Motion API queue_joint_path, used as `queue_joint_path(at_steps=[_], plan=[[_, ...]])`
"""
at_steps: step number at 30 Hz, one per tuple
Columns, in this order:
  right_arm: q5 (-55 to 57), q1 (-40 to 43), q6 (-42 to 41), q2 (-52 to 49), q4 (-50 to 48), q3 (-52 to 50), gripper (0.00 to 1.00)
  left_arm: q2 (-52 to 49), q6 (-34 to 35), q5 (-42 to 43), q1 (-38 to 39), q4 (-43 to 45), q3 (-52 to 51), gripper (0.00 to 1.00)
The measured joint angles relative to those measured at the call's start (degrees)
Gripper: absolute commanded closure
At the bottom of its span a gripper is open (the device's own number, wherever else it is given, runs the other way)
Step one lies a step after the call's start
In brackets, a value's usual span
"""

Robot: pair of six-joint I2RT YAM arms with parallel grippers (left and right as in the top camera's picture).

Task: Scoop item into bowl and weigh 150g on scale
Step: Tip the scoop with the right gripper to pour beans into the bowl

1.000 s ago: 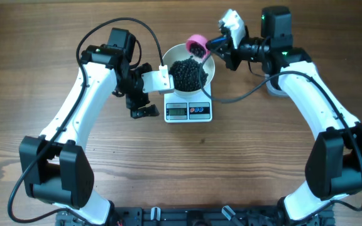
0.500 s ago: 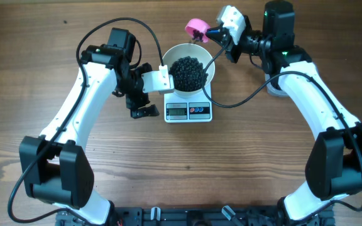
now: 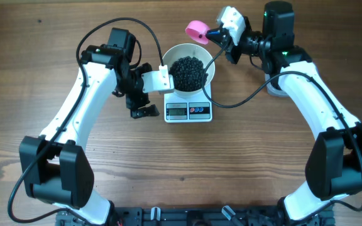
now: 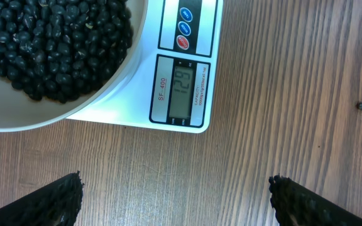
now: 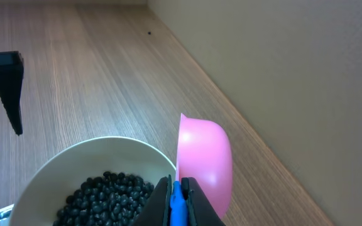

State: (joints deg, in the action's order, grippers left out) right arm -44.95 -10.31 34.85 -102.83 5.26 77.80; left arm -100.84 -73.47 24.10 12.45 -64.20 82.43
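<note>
The right pincer (image 5: 178,202) is clenched on the thin blue handle of a pink scoop (image 5: 205,160). Its fingers are cut off at the bottom edge of the wrist view, and the scoop shows only its rounded back there. From overhead the scoop (image 3: 197,29) sits just beyond the far rim of the bowl (image 3: 180,49), over bare bench (image 3: 294,176).

The left pincer (image 4: 178,207) is released and holds nothing. Only its two dark tips show, far apart in the lower corners, above the bench just left of the scale (image 4: 181,81).

A pale object (image 3: 272,86) peeks from under the right arm, too covered to identify. A black cable (image 3: 244,97) loops from the right wrist past the bowl's right side. A dark speck (image 4: 360,106) lies alone on the wood.

The beans (image 4: 49,44) are a glossy black heap inside the white bowl, which stands on the scale. The display, seen sideways, seems to read 129.
</note>
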Motion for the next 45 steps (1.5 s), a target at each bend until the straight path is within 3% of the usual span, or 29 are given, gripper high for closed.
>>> queue_joint_path(at_steps=[22,24,25,26,45], plan=[[-1.46,0.00,0.00,0.00,4.81,0.00,0.96,0.00,0.00,0.00,0.00,-0.02,0.00,0.00],[-1.44,0.00,0.00,0.00,4.81,0.00,0.87,0.00,0.00,0.00,0.00,-0.02,0.00,0.00],[-1.09,0.00,0.02,0.00,4.83,0.00,0.88,0.00,0.00,0.00,0.00,-0.02,0.00,0.00],[-0.33,0.00,0.20,0.00,4.85,0.00,0.96,0.00,0.00,0.00,0.00,0.00,0.00,0.00],[-2.58,0.04,-0.09,0.00,5.09,0.00,0.96,0.00,0.00,0.00,0.00,-0.02,0.00,0.00]])
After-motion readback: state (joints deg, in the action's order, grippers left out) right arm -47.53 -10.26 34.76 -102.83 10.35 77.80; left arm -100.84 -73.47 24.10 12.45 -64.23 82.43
